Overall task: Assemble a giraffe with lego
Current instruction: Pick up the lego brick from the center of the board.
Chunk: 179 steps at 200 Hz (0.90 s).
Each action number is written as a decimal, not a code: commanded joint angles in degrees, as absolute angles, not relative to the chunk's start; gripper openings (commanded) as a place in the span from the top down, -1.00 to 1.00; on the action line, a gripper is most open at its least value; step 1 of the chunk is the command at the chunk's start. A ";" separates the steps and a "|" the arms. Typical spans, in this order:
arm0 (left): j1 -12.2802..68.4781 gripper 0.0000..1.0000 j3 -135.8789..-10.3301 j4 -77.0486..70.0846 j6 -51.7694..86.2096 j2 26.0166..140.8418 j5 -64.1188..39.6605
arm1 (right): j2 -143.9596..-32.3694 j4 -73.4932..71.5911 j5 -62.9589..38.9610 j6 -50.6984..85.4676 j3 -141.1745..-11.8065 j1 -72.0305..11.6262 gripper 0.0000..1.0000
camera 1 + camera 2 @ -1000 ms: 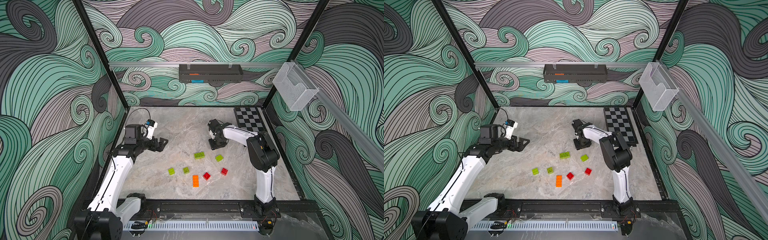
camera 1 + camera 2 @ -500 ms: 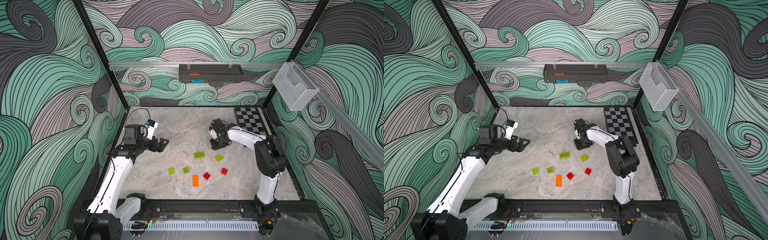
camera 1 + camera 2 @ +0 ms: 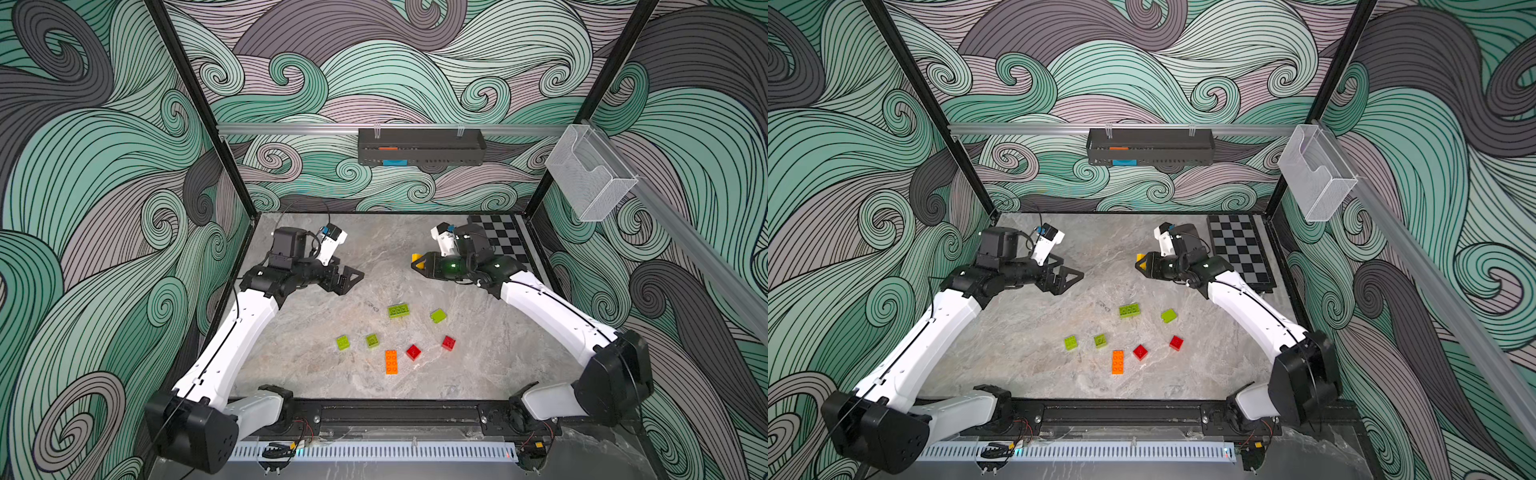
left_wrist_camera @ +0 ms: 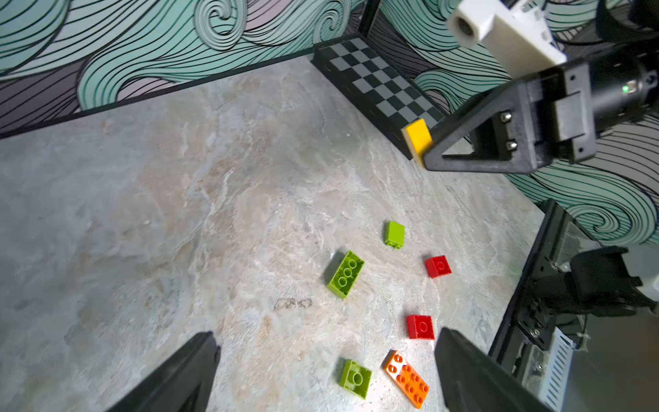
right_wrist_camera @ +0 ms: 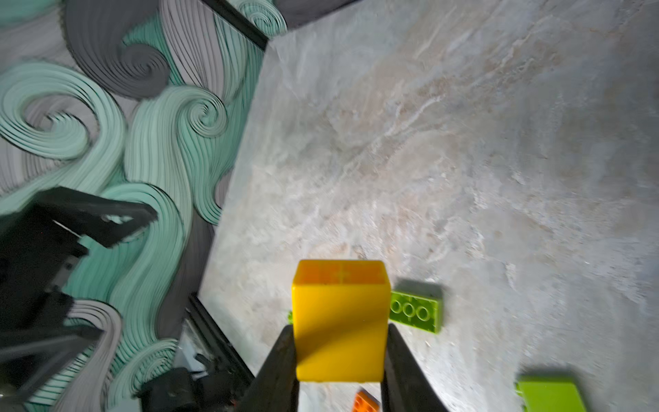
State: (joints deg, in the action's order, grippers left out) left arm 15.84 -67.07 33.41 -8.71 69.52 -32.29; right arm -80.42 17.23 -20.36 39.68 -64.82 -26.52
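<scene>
In both top views my right hand (image 3: 420, 266) is raised over the far right of the desk (image 3: 316, 374), clamped on the yellow brick (image 3: 415, 258). My left hand (image 3: 348, 281) hovers at the far left, jaws apart and empty. It faces the right one, I judge to brace or receive. The other lego lies loose and unjoined nearer the middle: the long green brick (image 3: 398, 310), three small green bricks (image 3: 372, 340), two red bricks (image 3: 413, 351) and the orange brick (image 3: 391, 361).

From the left wrist, the yellow brick (image 4: 416, 142) juts past my right fingertips, leaving a face free for mating.

From the right wrist, my fingers (image 5: 281, 367) press its two side walls. What looks like its hollow underside points away from me. The long green brick lies just beyond, probably the body it belongs on.
</scene>
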 commanded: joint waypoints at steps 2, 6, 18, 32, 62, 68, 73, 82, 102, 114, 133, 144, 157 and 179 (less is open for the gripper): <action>21.00 -0.97 -74.35 33.42 -13.33 73.95 -31.45 | -78.33 -0.31 -25.76 65.76 -61.08 -25.60 1.00; 21.87 -0.97 -75.33 33.28 -13.90 74.70 -31.26 | -78.14 -1.32 -25.92 67.83 -60.92 -25.59 1.00; 24.63 -0.97 -78.01 32.70 -15.82 77.11 -30.53 | -77.97 -3.97 -26.67 73.00 -60.82 -25.66 1.00; 27.37 -0.97 -80.79 32.28 -17.68 79.54 -29.29 | -77.15 -6.47 -26.44 78.36 -60.28 -25.62 1.00; 30.76 -0.97 -85.67 31.32 -16.15 84.44 -27.40 | -74.26 -8.86 -23.97 84.30 -59.36 -26.06 1.00; 31.37 -0.97 -86.24 30.93 -16.00 85.07 -27.49 | -73.81 -8.80 -23.70 85.03 -59.34 -26.17 1.00; 31.97 -0.96 -86.80 30.54 -16.04 85.54 -27.59 | -73.52 -8.92 -23.45 85.93 -59.16 -26.14 1.00; 32.97 -0.95 -87.60 29.81 -16.66 86.40 -27.62 | -73.01 -10.21 -22.89 88.05 -58.47 -26.30 1.00; 34.27 -0.90 -90.09 28.18 -16.82 88.63 -26.69 | -72.60 -14.23 -22.16 92.04 -57.04 -26.78 1.00; 34.37 -0.84 -91.95 26.98 -15.72 90.13 -25.86 | -72.53 -15.11 -22.31 92.79 -56.99 -27.34 1.00; 34.37 -0.77 -94.64 25.68 -13.54 91.77 -25.06 | -72.10 -15.22 -21.40 93.68 -56.77 -27.91 1.00; 34.45 -0.72 -95.49 25.27 -13.05 92.45 -25.76 | -71.83 -15.34 -21.10 93.71 -56.78 -27.98 1.00; 34.54 -0.68 -96.05 24.97 -12.66 93.15 -26.98 | -71.55 -15.38 -20.84 93.80 -56.78 -27.99 1.00; 34.63 -0.57 -96.91 24.86 -12.24 93.47 -27.46 | -71.35 -15.57 -20.58 94.21 -56.45 -28.08 1.00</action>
State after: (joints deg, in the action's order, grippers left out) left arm 34.33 -94.11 28.12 -13.85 92.42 -26.79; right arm -72.69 -13.80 -20.34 92.75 -57.04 -27.31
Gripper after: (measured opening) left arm 0.809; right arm 0.345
